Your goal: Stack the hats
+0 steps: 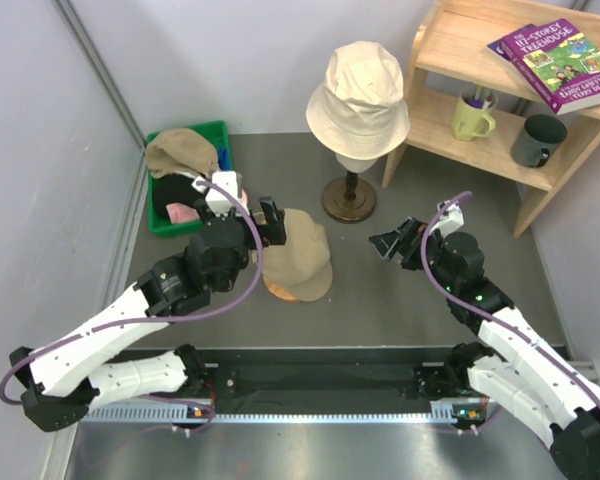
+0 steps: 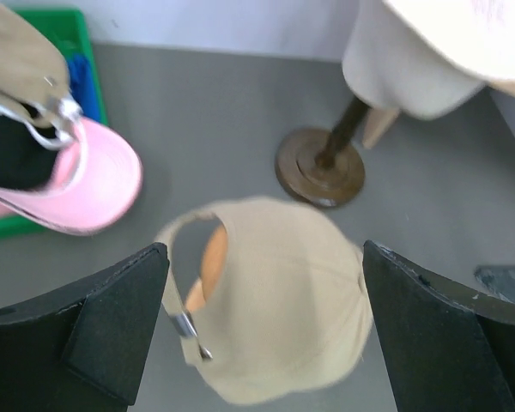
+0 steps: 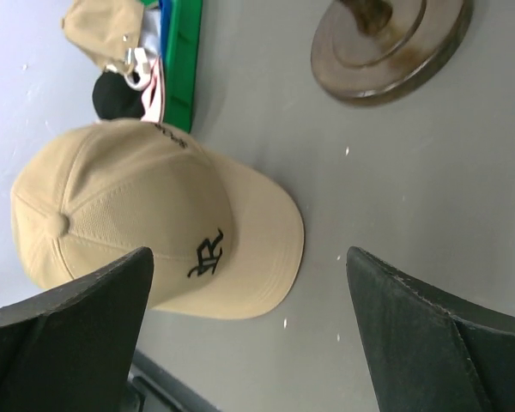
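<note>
Scanning from the big items down: the grey bench (image 1: 380, 300) carries no stack yet, so I judge the job to be at its very start. The green bin (image 1: 205, 128) at the far left corner is the main store of hats, heaped loosely rather than stacked. The cream bucket hat (image 1: 358, 95) sits at the back on the head form (image 1: 355, 160), well apart from everything else and untouched. One tan cap (image 1: 302, 250) lies alone mid-bench, crown up, dark logo on its front, brim toward the right arm. A wood-coloured edge (image 1: 280, 291) shows under its near rim, but I cannot tell what that is. No second hat lies on this cap. In the bin, a second tan cap (image 1: 180, 150) rides on top. A pink cap (image 2: 94, 184) pokes over the bin's edge, and a bit of blue fabric (image 2: 84, 81) lies deeper in. Something black is in there too, unidentified. The left gripper (image 1: 272, 222) hangs just over the rear strap of the bench cap, fingers spread wide, nothing between them. The right gripper (image 1: 392, 240) sits to the cap's right, near but clear of it, fingers also wide apart and empty. My read is that the bench cap serves as the base layer. The bin caps and the bucket hat are all left to bring over.
</note>
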